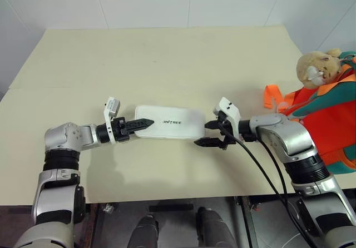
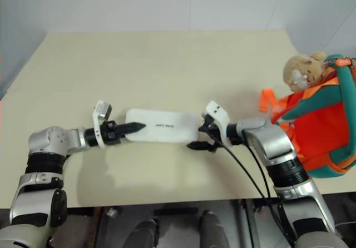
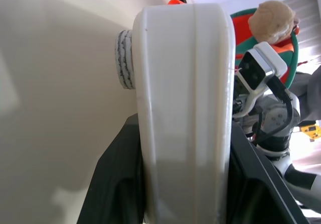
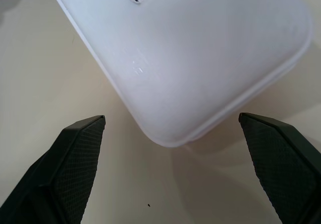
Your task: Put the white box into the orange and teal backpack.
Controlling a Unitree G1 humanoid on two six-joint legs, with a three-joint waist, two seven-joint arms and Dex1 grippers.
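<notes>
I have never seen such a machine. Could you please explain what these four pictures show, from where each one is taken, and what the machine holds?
It is a humanoid robot with two arms, each ending in an end effector of two black fingers. Two pictures come from the cameras in its head, looking down over a beige table. The other two come from a camera on each wrist, looking along the fingers.

On the table lies a flat white box. At the robot's right stands an orange and teal backpack with a plush toy on it.

The left end effector has its fingers on either side of one end of the box, as the left wrist view shows. The right end effector is open at the other end, without touching the box.
</notes>
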